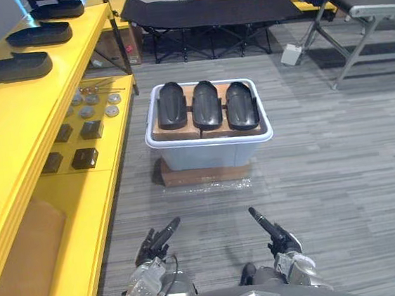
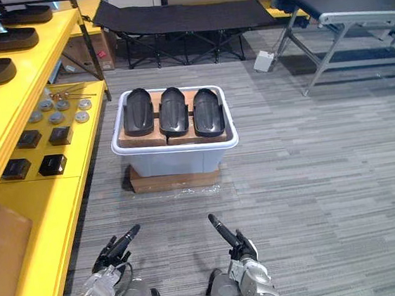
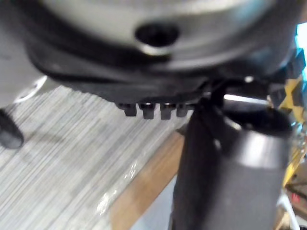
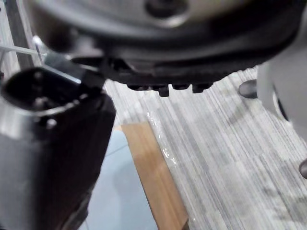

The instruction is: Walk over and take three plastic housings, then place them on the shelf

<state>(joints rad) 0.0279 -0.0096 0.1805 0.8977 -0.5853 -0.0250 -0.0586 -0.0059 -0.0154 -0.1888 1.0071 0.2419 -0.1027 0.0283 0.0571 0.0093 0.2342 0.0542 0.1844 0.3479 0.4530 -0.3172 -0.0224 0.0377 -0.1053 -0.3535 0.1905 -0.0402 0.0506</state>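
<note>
Left hand (image 1: pixel 152 255) and right hand (image 1: pixel 281 241) sit low at the near edge, fingers straight and released, holding nothing. 3 housings (image 1: pixel 206 105) lie side by side on cardboard in a white bin (image 1: pixel 209 157) on the floor ahead, well apart from both hands, so the walk-up looks unfinished. Next, I judge: close in, then reach down. Yellow shelf (image 1: pixel 74 48) stands left, its near end cut off. The bin's inside is visible.

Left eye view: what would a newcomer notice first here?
Three black housings lie side by side on cardboard in a white bin on the floor ahead. On the robot's left, a bright yellow shelf carries three more housings on top. The left hand and right hand are open and empty.
</note>
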